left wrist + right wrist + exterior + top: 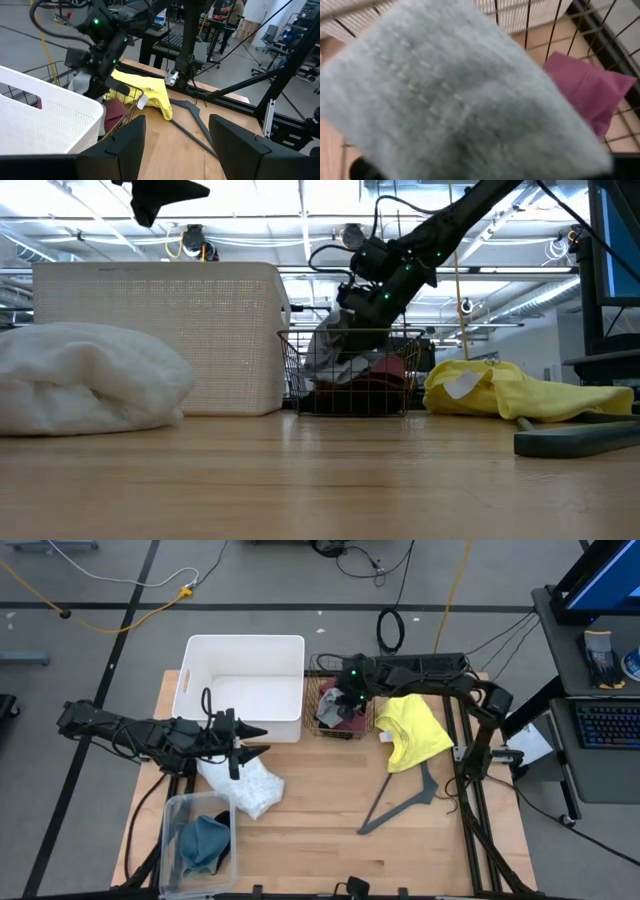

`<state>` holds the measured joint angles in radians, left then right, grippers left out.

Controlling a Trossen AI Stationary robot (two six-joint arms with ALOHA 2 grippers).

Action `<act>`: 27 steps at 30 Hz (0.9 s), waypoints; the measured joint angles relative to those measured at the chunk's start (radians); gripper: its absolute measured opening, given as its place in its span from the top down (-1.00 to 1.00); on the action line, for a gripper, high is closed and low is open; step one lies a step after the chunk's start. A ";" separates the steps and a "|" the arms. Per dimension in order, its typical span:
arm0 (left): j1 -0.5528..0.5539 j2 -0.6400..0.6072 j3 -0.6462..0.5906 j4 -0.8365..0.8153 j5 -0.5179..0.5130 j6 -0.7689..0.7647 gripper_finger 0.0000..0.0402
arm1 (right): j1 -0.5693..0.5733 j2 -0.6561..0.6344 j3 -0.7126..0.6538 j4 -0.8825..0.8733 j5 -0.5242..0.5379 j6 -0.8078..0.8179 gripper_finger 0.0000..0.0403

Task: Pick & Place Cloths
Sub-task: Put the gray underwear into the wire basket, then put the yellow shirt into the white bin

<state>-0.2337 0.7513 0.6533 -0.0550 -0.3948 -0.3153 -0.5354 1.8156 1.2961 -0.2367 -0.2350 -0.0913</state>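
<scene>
Grey cloth (455, 95) hangs clamped in right gripper (338, 703), angled over wire basket (318, 726); left gripper (252, 740) apart.

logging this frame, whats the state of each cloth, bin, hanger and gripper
grey cloth: held by the right gripper, over the wire basket
maroon cloth: lying in the wire basket
yellow cloth: crumpled on the table
white cloth: bunched on the table
teal cloth: in the clear bin
white bin: nothing seen inside
hanger: flat on the table
left gripper: open, raised, holding nothing
</scene>
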 joint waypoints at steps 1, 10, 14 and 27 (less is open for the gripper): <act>0.000 0.000 0.000 0.000 0.001 0.000 -0.11 | 0.000 0.005 0.000 0.000 0.005 0.000 0.81; 0.000 0.000 0.000 0.000 0.027 0.004 -0.11 | 0.008 -0.013 0.001 -0.007 0.183 -0.049 0.58; 0.000 0.000 0.000 0.000 0.028 0.018 -0.11 | 0.013 -0.010 0.001 -0.020 0.186 -0.055 0.36; 0.000 0.000 0.000 0.000 0.078 0.045 -0.11 | 0.056 -0.066 0.000 -0.060 0.369 -0.170 -0.40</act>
<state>-0.2337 0.7513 0.6533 -0.0551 -0.3172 -0.2706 -0.4791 1.7491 1.2961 -0.2964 0.1341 -0.2611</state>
